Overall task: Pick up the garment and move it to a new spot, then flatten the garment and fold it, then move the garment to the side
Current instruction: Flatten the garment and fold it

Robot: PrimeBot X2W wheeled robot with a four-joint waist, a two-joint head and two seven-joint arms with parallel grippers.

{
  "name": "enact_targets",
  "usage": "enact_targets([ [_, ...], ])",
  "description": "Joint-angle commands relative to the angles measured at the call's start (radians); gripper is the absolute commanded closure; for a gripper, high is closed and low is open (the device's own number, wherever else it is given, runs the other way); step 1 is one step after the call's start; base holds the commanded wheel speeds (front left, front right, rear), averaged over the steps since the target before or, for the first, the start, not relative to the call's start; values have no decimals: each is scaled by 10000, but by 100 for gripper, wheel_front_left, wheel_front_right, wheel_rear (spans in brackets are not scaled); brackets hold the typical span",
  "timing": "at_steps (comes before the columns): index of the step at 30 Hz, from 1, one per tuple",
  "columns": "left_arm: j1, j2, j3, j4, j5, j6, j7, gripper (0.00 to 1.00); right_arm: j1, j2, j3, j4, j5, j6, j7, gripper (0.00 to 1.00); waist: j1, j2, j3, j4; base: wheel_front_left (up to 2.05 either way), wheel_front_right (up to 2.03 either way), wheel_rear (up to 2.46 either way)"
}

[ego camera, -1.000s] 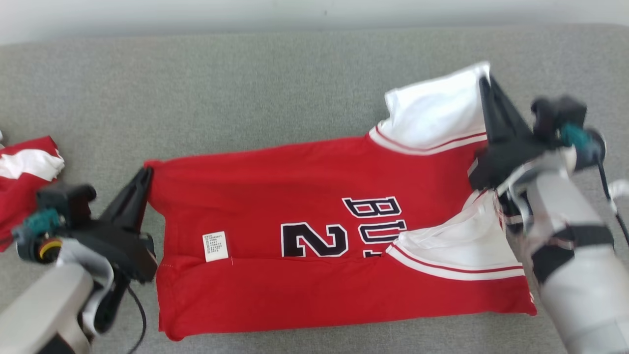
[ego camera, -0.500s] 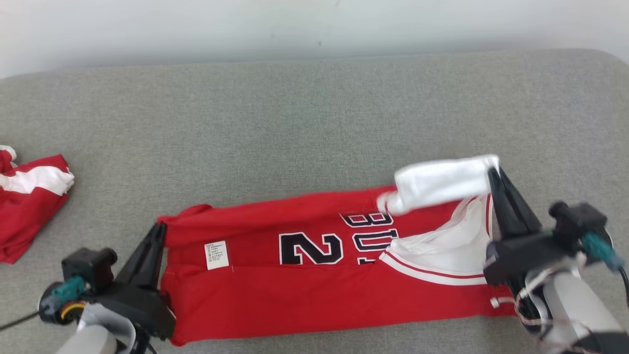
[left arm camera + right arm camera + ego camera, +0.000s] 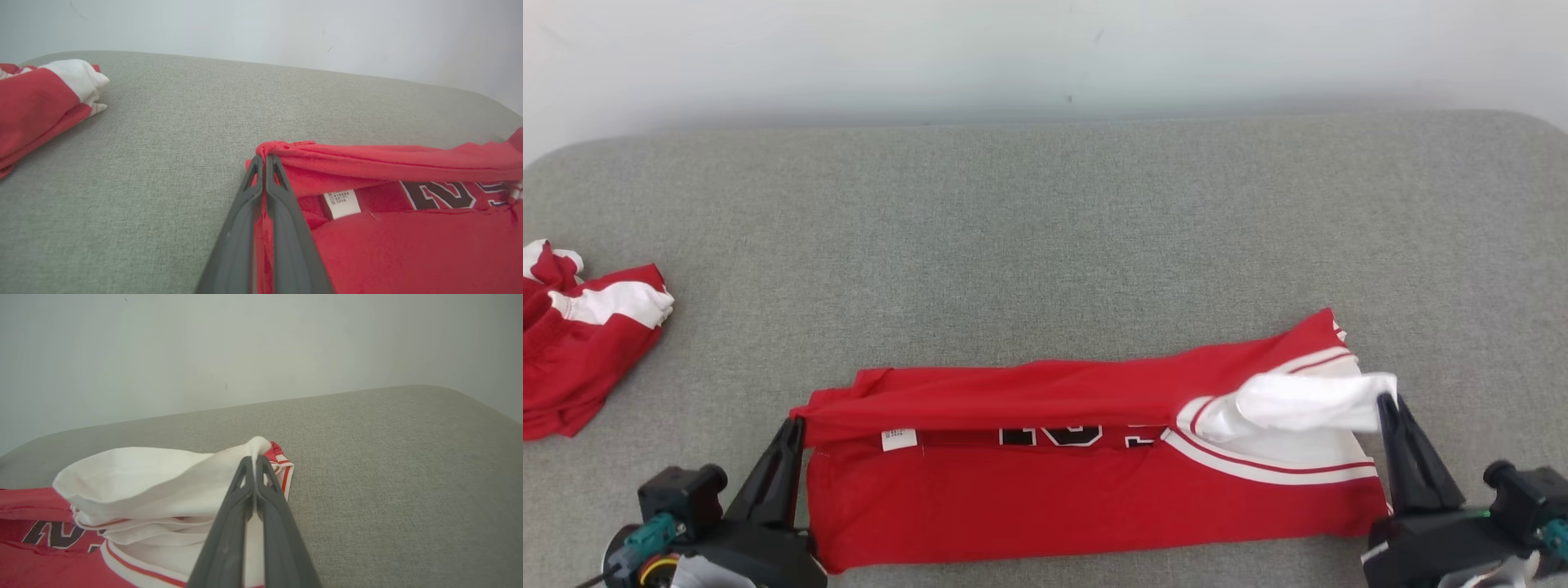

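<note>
A: Head view: how many garments?
B: Two on the grey cushion (image 3: 1045, 245): the jersey (image 3: 1054, 498) front centre, half folded; another bundle (image 3: 580, 343) far left.
A: Left wrist?
B: The left gripper (image 3: 264, 157) pinches the jersey's red corner (one label (image 3: 341, 203) showing).
A: Right wrist?
B: The right gripper (image 3: 254, 457) pinches its white sleeve (image 3: 143, 473).
</note>
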Motion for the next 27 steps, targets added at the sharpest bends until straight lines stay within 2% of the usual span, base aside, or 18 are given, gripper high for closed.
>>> enact_targets([
  [1,216,-62,127,63,151,-48,-32,100,217,140,-73,-91,-55,-25,66,100,1,0,-51,3,0,0,0],
  [4,473,-296,340,201,270,-231,-32,100,475,290,-171,-99,-184,-25,358,100,1,0,-97,-25,0,0,0],
  [5,582,-421,438,320,438,-330,-32,100,549,333,-251,-60,-311,-25,453,71,1,0,-128,-21,0,0,0],
  [6,601,-477,511,375,555,-355,-32,100,580,361,-288,-37,-371,-25,483,0,1,0,-151,-8,0,0,0],
  [8,625,-628,714,343,824,-362,-32,0,612,434,-340,-68,-369,-25,449,0,1,0,-190,21,0,0,0],
  [17,1019,-1170,1917,-126,1865,-395,-32,0,596,306,-372,-700,-321,-25,236,0,1,0,-411,139,0,0,0],
  [22,1439,-1540,2996,-864,2846,-315,-32,0,311,237,-562,-470,-587,-25,806,0,1,0,-546,240,0,0,0],
  [27,2008,-2066,3920,-1685,3869,-228,-32,0,-167,450,-969,-8,-1003,-25,1591,0,1,0,-680,434,0,0,0],
])
